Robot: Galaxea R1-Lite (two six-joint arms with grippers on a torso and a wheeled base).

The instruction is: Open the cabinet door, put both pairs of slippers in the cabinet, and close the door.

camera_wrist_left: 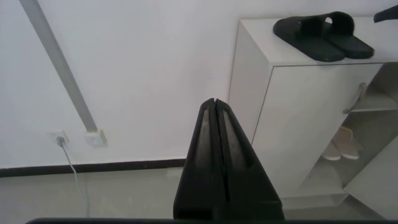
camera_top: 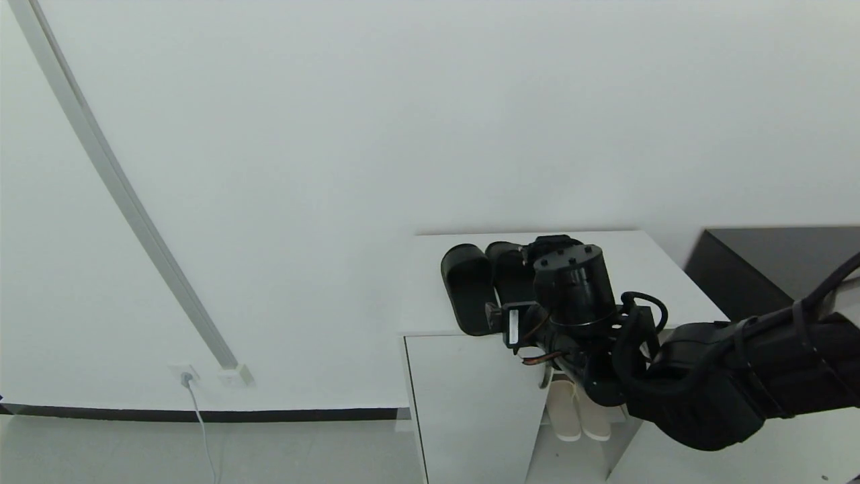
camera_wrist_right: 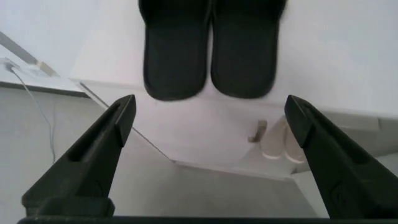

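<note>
Spread wide and empty, the right gripper (camera_wrist_right: 209, 107) is held over the black moulded slide slippers (camera_wrist_right: 180, 56) on the white cabinet's top (camera_top: 645, 269), the white pair (camera_top: 578, 410) being already shelved inside and the door not yet shut.

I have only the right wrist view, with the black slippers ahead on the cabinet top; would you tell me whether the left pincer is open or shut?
Observer: The left pincer is shut and holds nothing.
Operator: Thank you. Is it close to anything?
Observer: No, it hangs apart from the cabinet, out beyond its closed side wall.
Operator: And what stands on the cabinet's other side?
Observer: A dark low unit stands there, on the robot's right, with a gap between the two.
</note>
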